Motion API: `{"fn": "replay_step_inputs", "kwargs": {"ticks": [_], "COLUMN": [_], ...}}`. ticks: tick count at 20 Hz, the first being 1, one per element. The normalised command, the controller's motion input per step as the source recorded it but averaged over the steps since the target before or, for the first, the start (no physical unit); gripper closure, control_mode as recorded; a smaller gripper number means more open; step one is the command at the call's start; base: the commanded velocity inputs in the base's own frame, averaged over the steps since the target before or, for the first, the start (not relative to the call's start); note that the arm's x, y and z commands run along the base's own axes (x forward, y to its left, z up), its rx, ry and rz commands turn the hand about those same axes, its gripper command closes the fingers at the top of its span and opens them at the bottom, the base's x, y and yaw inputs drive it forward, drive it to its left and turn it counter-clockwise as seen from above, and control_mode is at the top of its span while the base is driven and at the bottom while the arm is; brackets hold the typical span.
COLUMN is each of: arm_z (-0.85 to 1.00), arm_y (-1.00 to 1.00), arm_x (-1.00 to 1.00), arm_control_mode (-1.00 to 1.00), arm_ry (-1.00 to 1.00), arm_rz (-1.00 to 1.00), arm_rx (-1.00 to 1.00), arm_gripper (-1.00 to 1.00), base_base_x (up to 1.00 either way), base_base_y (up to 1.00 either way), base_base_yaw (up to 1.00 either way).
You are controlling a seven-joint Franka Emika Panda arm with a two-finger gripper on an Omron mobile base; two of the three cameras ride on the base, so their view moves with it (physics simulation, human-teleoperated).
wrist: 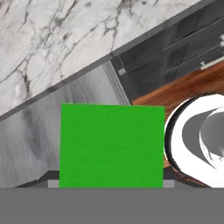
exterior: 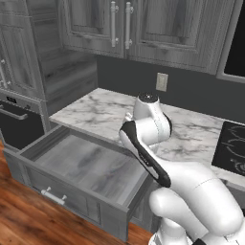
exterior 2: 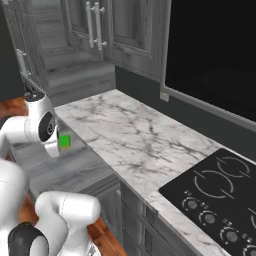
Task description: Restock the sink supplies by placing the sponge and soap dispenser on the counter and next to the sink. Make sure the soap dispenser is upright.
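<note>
The sponge shows its bright green top, held between the two fingertips of my gripper, which is shut on it. In the right base view the sponge hangs beside the arm's wrist, above the open drawer and just left of the counter. The white marble counter lies beyond the drawer's edge in the hand view. In the left base view the arm's wrist hides the gripper and the sponge. The soap dispenser and the sink are out of view.
A grey drawer stands pulled out below the counter. A black cooktop is set in the counter to the right. Wall cabinets hang above. An oven front sits at the left, over the wooden floor.
</note>
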Motion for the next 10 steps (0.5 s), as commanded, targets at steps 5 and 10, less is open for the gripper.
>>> {"fn": "replay_step_inputs", "kwargs": {"ticks": [5, 10], "arm_z": [0.04, -0.02], "arm_y": [-0.73, -0.71], "arm_x": [-0.62, -0.59], "arm_control_mode": [-1.00, -1.00], "arm_ry": [0.03, 0.00], "arm_rz": [0.00, 0.00], "arm_rx": [0.00, 0.00], "arm_gripper": [1.00, 1.00], "base_base_x": [0.00, 0.00], "base_base_y": [0.00, 0.00], "base_base_yaw": [0.00, 0.00]}}
